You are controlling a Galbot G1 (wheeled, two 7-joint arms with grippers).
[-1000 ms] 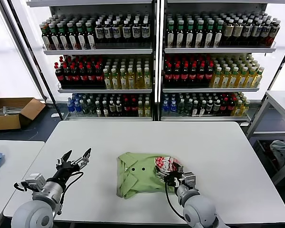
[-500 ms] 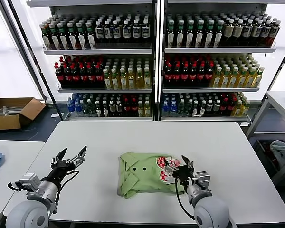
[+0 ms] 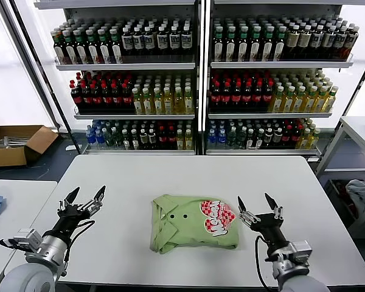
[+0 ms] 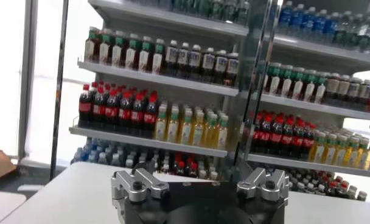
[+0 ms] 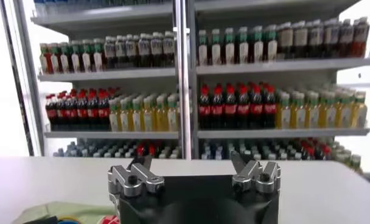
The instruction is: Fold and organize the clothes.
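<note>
Head view: the green shirt (image 3: 193, 223) lies folded into a compact rectangle near the front edge of the white surface (image 3: 188, 173), about midway between its side edges, logo print facing up. The right claw (image 3: 260, 208) stands just beside the shirt's right edge, fingers spread wide, holding nothing. The left claw (image 3: 82, 199) hovers near the front left corner, likewise spread and empty.

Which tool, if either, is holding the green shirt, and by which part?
Neither. The left tool and right tool are both open and apart from the folded shirt, which lies on the table.
</note>
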